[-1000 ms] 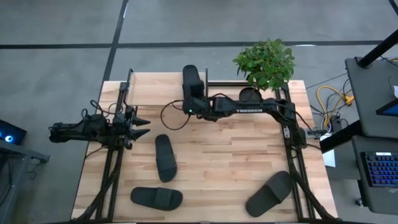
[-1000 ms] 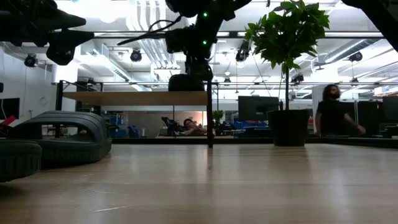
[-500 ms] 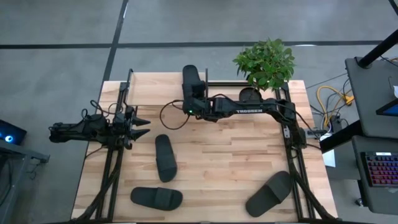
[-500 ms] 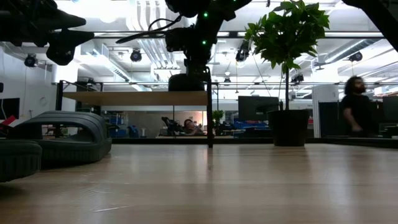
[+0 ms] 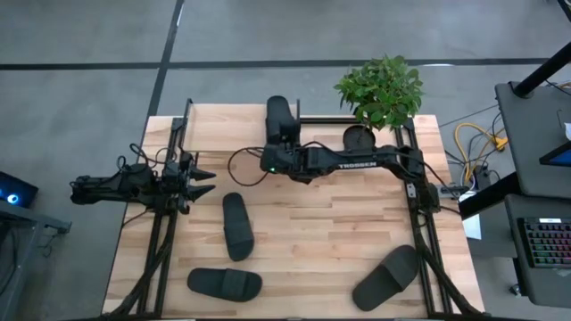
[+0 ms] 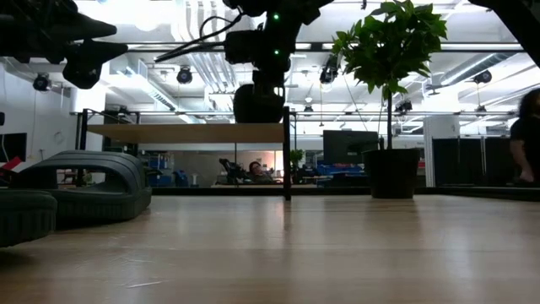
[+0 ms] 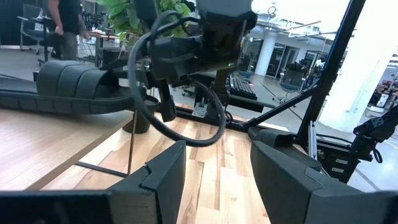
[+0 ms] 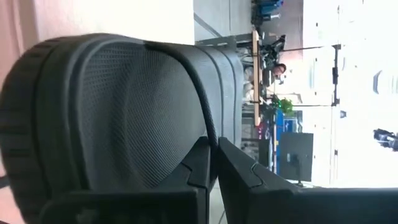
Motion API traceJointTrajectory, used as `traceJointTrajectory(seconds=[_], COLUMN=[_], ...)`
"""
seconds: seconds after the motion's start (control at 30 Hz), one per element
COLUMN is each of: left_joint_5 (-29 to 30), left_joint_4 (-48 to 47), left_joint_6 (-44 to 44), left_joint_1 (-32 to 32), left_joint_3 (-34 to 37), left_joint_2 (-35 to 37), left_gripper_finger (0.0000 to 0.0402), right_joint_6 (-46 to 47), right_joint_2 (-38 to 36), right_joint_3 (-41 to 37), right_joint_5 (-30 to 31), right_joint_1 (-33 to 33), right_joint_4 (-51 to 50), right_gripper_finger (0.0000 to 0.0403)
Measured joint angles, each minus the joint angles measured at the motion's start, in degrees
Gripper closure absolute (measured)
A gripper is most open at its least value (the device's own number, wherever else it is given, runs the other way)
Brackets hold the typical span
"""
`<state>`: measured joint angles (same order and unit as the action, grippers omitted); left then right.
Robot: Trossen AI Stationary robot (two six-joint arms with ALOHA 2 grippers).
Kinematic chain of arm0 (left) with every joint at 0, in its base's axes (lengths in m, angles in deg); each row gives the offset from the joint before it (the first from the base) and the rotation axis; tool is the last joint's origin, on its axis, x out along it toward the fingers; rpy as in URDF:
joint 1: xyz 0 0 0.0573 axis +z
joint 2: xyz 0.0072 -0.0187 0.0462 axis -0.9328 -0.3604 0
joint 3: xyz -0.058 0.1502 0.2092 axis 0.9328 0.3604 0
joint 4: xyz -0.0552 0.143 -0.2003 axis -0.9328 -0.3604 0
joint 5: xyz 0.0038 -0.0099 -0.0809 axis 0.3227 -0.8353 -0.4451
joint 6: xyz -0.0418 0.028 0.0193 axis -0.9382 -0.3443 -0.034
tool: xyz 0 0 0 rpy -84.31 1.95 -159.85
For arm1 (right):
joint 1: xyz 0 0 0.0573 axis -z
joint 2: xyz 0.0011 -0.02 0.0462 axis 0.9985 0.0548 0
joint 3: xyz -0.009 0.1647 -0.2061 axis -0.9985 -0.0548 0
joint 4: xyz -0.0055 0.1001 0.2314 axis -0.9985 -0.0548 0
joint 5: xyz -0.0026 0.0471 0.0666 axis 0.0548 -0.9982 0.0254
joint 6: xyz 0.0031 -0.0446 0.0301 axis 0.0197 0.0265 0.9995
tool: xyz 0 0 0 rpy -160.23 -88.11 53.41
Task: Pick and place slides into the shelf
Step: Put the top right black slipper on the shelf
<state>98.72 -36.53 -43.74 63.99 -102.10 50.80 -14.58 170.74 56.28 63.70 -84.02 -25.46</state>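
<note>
Over the shelf (image 5: 236,131) at the tabletop's far edge, the right gripper (image 5: 278,143) pinches a slide (image 5: 279,118), which should be lowered flat before release; left gripper (image 5: 198,178) waits open

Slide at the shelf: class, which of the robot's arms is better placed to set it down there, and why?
The right. The right gripper is shut on the slide, holding it over the shelf. The left gripper hangs open and empty at the table's left edge, away from the shelf.
</note>
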Motion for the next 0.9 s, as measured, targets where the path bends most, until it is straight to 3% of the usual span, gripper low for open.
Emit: traceJointTrajectory(seconds=[0.43, 0.9], left_joint_5=[0.0, 0.0], left_joint_4=[-1.3, -1.2], left_joint_6=[0.0, 0.0], left_joint_1=[0.0, 0.0], left_joint_3=[0.0, 0.0], left_joint_2=[0.0, 0.0], left_gripper_finger=[0.0235, 0.0235], right_joint_6=[-3.8, 0.3], right_joint_2=[0.0, 0.3], right_joint_3=[0.8, 0.8], right_joint_5=[8.9, 8.0], right_joint_1=[-0.8, -1.1], right_joint_4=[6.0, 8.8], right_gripper_finger=[0.0394, 0.0394])
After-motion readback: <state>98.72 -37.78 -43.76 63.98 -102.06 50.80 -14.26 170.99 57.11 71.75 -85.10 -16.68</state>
